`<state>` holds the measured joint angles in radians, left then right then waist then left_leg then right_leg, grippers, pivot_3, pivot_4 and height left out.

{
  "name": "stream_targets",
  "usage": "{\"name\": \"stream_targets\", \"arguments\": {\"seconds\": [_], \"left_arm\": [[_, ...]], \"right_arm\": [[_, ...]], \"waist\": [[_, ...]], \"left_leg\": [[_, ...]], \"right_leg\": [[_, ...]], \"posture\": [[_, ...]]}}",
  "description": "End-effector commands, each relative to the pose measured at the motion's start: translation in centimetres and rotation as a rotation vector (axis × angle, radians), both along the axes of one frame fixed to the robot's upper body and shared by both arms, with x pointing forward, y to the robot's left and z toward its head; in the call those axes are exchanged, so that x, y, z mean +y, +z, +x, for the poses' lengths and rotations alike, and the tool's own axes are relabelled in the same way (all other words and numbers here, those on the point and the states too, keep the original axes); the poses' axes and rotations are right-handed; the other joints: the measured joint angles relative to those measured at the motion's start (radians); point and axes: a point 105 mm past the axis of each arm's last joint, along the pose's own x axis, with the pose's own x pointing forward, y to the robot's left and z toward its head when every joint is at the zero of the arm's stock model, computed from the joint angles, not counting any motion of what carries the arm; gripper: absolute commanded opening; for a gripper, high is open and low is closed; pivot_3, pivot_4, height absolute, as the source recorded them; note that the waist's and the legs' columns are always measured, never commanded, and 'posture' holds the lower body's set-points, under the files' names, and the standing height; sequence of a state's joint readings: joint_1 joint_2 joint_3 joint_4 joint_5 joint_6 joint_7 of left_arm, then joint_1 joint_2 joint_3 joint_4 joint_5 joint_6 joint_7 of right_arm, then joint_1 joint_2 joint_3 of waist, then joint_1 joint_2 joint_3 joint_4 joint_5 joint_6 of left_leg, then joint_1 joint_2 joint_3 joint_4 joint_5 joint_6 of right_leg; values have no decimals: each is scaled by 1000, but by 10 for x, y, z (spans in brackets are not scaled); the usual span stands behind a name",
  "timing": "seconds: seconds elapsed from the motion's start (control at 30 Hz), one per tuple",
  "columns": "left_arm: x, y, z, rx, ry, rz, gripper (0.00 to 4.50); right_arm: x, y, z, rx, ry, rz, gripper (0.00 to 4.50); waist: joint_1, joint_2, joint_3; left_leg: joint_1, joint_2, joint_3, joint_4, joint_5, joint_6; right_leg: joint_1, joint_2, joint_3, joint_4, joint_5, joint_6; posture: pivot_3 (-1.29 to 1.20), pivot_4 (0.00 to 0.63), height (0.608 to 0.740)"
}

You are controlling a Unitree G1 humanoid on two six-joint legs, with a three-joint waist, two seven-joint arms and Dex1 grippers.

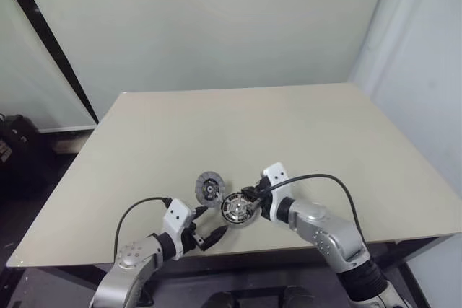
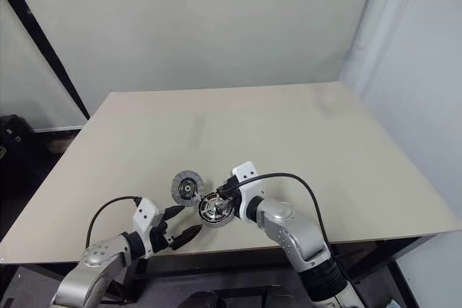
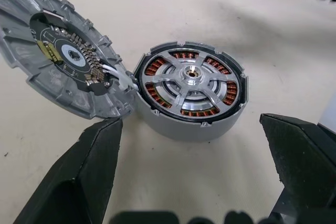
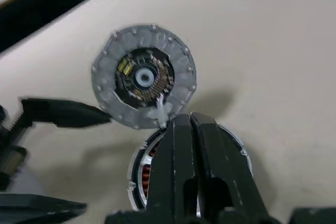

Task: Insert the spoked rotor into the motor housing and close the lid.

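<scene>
The motor housing (image 3: 186, 125) sits on the table near the front edge. The spoked rotor (image 3: 191, 80) rests inside it, its silver spokes over the copper windings. The lid (image 3: 63, 61) is off the housing and touches its rim on the far left. Its inner side with a dark circuit board faces up, and short white wires join it to the housing. My left gripper (image 1: 210, 223) stands open just in front of the housing, one finger to each side. My right gripper (image 4: 184, 121) is shut, its tips over the housing's rim near the wires, with nothing visibly held.
The beige table (image 1: 289, 135) stretches wide behind and to the right of the parts. Its front edge (image 1: 238, 249) runs close behind my grippers. A black cable (image 1: 328, 178) loops over my right forearm.
</scene>
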<state>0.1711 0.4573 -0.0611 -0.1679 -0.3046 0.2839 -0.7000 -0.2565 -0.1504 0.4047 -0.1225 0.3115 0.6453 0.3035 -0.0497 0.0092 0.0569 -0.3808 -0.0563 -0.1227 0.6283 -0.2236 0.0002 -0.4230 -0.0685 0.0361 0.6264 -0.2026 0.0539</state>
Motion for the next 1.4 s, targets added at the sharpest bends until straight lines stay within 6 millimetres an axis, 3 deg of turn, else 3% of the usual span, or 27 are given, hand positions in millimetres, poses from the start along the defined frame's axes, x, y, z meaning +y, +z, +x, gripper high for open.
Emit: {"name": "stream_targets", "arguments": {"seconds": [0.03, 0.1, 0.23, 0.3, 0.5, 0.6, 0.8, 0.97, 1.17, 1.4], "left_arm": [[0, 13, 5, -56, -9, 9, 4500], [1, 13, 4, -56, -9, 10, 4500], [1, 13, 4, -56, -6, 13, 4500], [1, 13, 4, -57, -4, 13, 4500], [2, 11, 1, -51, -1, 13, 4500], [1, 10, 2, -49, -3, 10, 4500], [2, 9, 2, -46, -7, 10, 4500], [3, 8, 1, -38, -11, 15, 4500], [7, 7, -5, 6, -48, 42, 4500], [9, 3, -12, 81, -109, 88, 4500]], "right_arm": [[5, -5, 8, -55, -3, -19, 12], [6, -16, 9, -27, -5, -25, 12], [4, -62, -4, 54, 40, -167, 12], [4, -64, -6, 46, 45, -168, 12], [3, -36, 2, -16, 41, -102, 12], [2, -20, 6, -57, 47, -84, 601], [-5, 16, 14, -178, 85, -113, 2638], [-13, 20, 3, -219, 259, -268, 4383], [-23, 11, -21, -281, 611, -568, 4472], [-17, 3, -26, -345, 851, -774, 4472]], "waist": [[0, 0, 0], [0, 0, 0], [0, 0, 0], [0, -1, -1], [0, -1, -1], [0, -1, -1], [0, -1, -1], [0, -1, -1], [0, -1, -1], [0, -1, 0]], "left_leg": [[0, 0, 0, 0, 0, 0], [0, 0, 0, 0, 0, 0], [2, -1, 0, 0, 0, 1], [5, -1, 0, 0, 0, 0], [6, 1, 0, 1, -1, -2], [5, 1, 0, 2, -1, -2], [4, 0, -1, 1, -1, -1], [5, -1, -1, 2, -1, -1], [4, -2, 0, 2, 0, 1], [5, -1, -1, 2, 0, 0]], "right_leg": [[0, 0, 0, 0, 0, 0], [1, 0, 0, 0, 0, 0], [2, 0, 0, 1, 0, 0], [4, 0, 0, 1, 0, 0], [7, 1, 0, 1, 0, 0], [7, 0, 0, 1, 0, 0], [6, 0, 0, 1, 0, 0], [7, 0, 0, 1, 0, 0], [7, 0, -1, 0, 0, 0], [6, 0, -5, 0, 0, 0]], "posture": [[0, 0, 740], [0, 0, 740], [0, 0, 740], [0, 0, 740], [0, 0, 740], [0, 0, 740], [0, 0, 740], [0, 0, 740], [0, 0, 740], [0, 0, 740]]}}
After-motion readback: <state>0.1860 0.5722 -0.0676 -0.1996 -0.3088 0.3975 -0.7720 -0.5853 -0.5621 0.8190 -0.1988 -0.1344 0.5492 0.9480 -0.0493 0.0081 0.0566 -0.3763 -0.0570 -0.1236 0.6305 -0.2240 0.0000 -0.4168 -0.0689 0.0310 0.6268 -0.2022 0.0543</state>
